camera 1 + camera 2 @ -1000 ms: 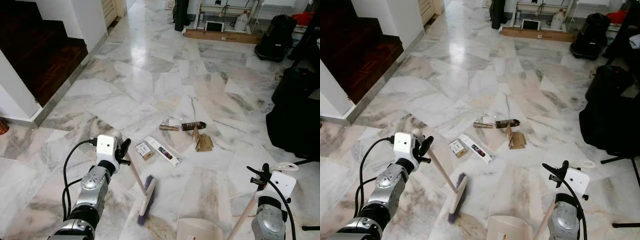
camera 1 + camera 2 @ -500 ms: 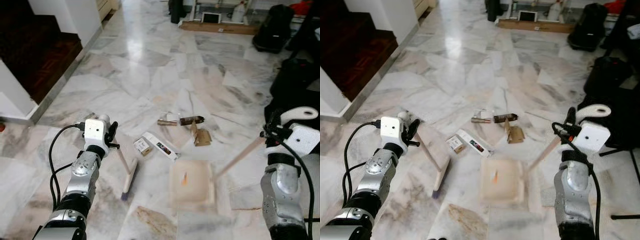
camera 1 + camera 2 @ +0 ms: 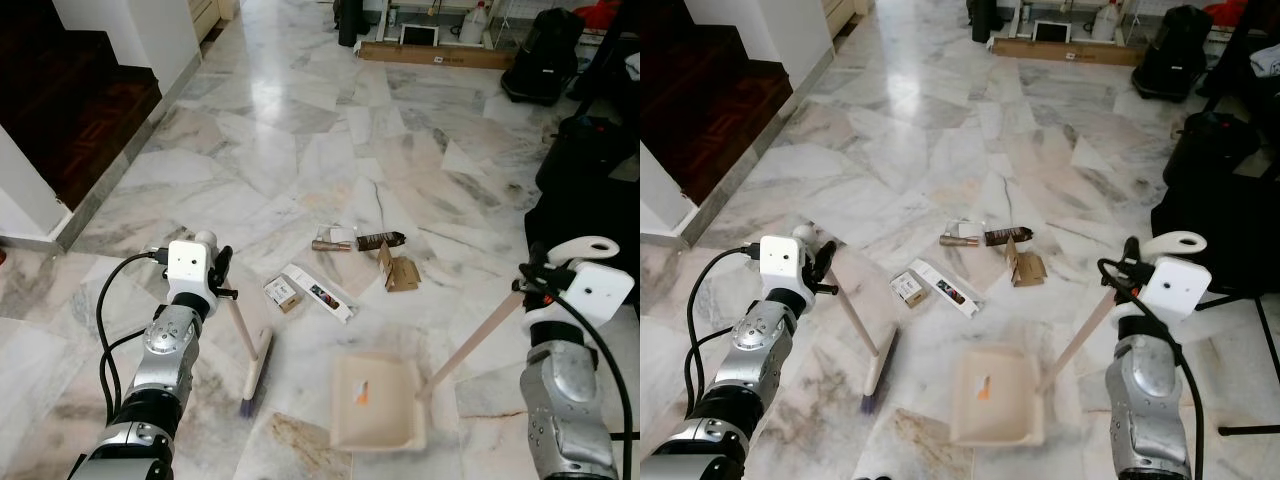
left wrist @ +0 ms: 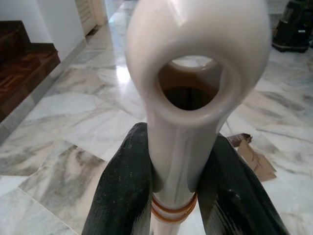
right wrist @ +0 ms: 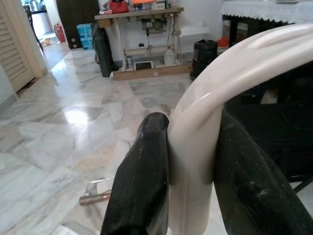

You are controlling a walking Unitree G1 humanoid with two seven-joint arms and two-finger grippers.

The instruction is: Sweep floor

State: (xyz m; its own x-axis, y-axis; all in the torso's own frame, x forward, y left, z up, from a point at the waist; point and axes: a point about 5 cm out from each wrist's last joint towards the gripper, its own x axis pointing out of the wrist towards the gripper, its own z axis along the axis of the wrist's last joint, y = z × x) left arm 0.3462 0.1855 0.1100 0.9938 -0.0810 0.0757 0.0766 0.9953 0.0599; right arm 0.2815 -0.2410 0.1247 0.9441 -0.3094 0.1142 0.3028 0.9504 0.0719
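Slanting down to its head, the broom (image 3: 247, 345) sits clamped in the left gripper (image 3: 222, 272); right gripper (image 3: 527, 283) clasps the dustpan (image 3: 377, 400) handle.

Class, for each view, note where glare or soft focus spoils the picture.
Left eye view: window glare whitens the marble floor. Left wrist view: broom handle looms close and soft. Right wrist view: dustpan handle blurs near the lens; the room beyond stays sharp.

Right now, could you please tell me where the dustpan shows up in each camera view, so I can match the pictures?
Left eye view: the dustpan hangs just above the marble, low and centre-right, its handle rising to the right pincer.
Right eye view: low centre.
Left wrist view: not in it.
Right wrist view: its cream handle, clamped between the black fingers.
Shared landmark: the torn brown cardboard, seen in both eye views and the left wrist view.
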